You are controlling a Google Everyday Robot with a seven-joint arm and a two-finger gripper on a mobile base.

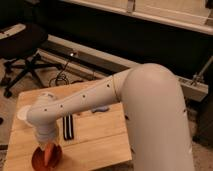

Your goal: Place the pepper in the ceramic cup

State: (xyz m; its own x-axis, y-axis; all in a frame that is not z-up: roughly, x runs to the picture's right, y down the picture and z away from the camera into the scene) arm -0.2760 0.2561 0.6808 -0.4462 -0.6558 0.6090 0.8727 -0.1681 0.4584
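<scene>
- The arm (150,115) has a smooth off-white shell all over.
- Its upper segment (157,95) is very thick and rounded, like a dome.
- The forearm (80,100) is a slimmer, tapering tube with a row of small dark dots.
- A thin dark seam (116,86) rings the joint between them.
- The wrist (42,114) is a rounded white knuckle.
- The gripper (48,149) looks pale and sits at the near left corner of the bench (100,135).

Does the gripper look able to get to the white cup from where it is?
Probably yes. The gripper hangs over the orange-brown bowl at the near left corner of the table; the white cup stands by the left edge farther back, with nothing visible between them.
</scene>
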